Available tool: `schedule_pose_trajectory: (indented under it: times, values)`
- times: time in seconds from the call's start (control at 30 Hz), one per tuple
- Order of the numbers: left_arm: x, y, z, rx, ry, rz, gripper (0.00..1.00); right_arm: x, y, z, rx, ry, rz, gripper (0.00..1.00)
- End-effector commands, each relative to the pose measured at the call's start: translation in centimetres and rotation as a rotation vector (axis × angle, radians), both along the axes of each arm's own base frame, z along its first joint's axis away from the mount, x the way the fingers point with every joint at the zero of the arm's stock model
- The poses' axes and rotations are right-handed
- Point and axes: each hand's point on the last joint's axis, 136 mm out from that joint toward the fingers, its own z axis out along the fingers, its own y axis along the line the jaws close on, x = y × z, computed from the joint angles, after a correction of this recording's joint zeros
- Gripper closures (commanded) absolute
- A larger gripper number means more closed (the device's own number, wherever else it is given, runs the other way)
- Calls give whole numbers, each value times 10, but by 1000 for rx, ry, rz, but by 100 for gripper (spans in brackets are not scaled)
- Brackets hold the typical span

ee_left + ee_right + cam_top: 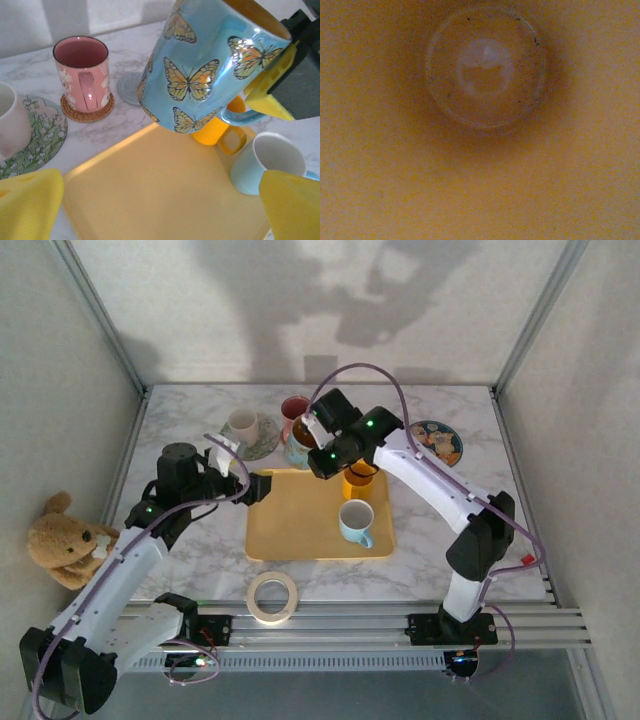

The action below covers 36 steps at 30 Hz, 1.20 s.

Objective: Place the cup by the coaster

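So my right gripper [272,75] is pinching the rim of the glossy blue butterfly-print ceramic mug [200,75], tilted above the far edge of the yellow plastic tray [150,185] near the round grey coaster [126,87], left gripper [160,210] wide open; looks heavy, slick, chippable, so rim-beside-handle seems safest.

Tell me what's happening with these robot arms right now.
The right gripper holds the blue butterfly-patterned ceramic mug by its rim, lifted and tilted over the far edge of the yellow plastic tray. The left gripper hangs open at the tray's left edge, holding nothing. A bare round grey coaster lies just beyond the mug.
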Motion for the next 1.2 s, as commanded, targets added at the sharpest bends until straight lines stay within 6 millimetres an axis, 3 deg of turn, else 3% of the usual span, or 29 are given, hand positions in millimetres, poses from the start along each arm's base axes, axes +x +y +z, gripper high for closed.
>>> schedule_pose_trajectory:
  times: [0.0,0.03,0.23,0.47,0.6,0.83,1.17]
  values:
    - [15,1,27,-57,-62,40,0,12,-11,48,53,-104,-15,100]
    - [17,0,28,-60,-67,44,0,23,-22,50,41,-108,-45,100]
    - [32,-4,20,-52,-49,42,0,56,-46,47,-1,-111,-117,100]
    - [53,-8,8,-39,-26,56,0,99,-64,21,-83,-83,-199,100]
    - [65,-7,-4,-36,-4,85,0,116,-66,-5,-135,-57,-239,100]
    - [72,-12,-20,-37,17,69,0,141,-61,-33,-136,-42,-275,100]
    - [70,-16,-49,-10,66,41,0,172,-59,-73,-151,-1,-298,100]
